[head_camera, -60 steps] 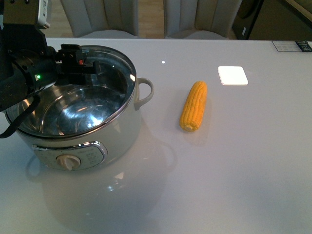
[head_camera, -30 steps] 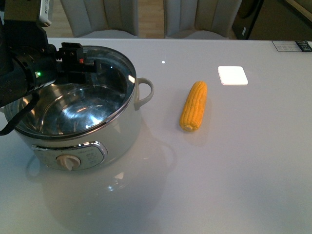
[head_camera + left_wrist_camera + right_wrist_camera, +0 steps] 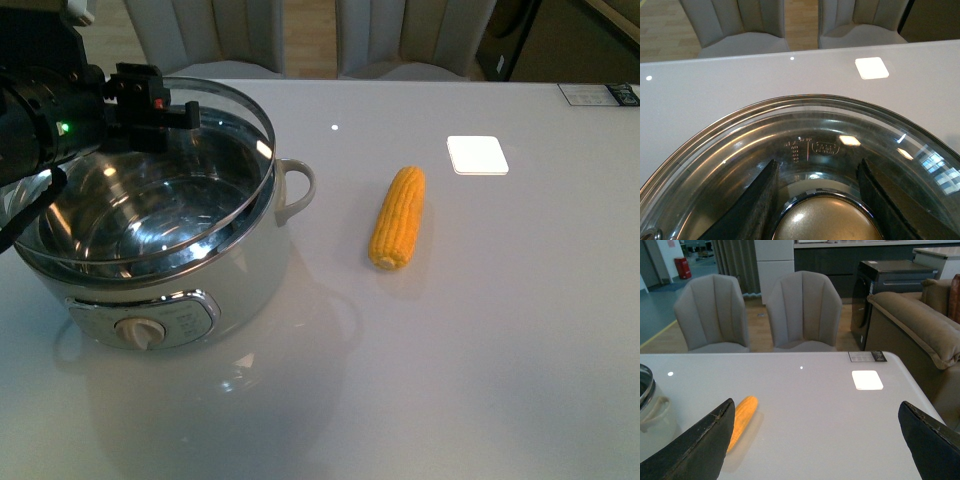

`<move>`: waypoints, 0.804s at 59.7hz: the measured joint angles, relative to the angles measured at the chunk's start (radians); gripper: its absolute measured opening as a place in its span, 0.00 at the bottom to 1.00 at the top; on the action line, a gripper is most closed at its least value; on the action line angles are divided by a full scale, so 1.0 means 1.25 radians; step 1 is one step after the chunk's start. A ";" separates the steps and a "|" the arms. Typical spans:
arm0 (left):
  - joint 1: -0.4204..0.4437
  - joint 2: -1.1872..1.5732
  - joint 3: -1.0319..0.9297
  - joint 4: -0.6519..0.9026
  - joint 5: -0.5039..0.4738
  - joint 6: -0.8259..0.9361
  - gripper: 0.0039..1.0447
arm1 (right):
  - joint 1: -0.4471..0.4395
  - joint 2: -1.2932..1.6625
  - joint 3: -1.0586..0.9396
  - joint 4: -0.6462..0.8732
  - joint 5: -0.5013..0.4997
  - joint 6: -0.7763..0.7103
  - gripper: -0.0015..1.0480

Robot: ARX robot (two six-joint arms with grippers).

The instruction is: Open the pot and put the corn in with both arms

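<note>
The white pot [image 3: 255,270] stands at the table's left, its steel bowl showing. My left gripper [image 3: 158,118] is shut on the shiny metal knob [image 3: 825,222] of the glass lid [image 3: 270,150] and holds the lid tilted just above the pot's rim. In the left wrist view my gripper [image 3: 822,200] has a finger on each side of the knob. The corn [image 3: 398,215] lies on the table to the right of the pot, apart from it. My right gripper [image 3: 817,440] is open and empty above the table, with the corn [image 3: 742,420] beside its one finger. It is out of the front view.
A white square of reflected light lies at the back right of the white table [image 3: 480,340]. Two grey chairs [image 3: 755,310] stand behind the far edge. The pot's cream handle [image 3: 297,190] faces the corn.
My left gripper has risen and drawn back a little with the lid, so the lid's rim now stands higher above the pot. The corn has not moved.
</note>
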 joint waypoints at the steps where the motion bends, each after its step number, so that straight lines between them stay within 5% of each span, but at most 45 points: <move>1: 0.000 -0.002 0.001 -0.001 0.000 0.000 0.40 | 0.000 0.000 0.000 0.000 0.000 0.000 0.92; 25: 0.028 -0.082 0.004 -0.032 0.014 0.018 0.40 | 0.000 0.000 0.000 0.000 0.000 0.000 0.92; 48: 0.145 -0.139 -0.069 -0.015 0.041 0.032 0.40 | 0.000 0.000 0.000 0.000 0.000 0.000 0.92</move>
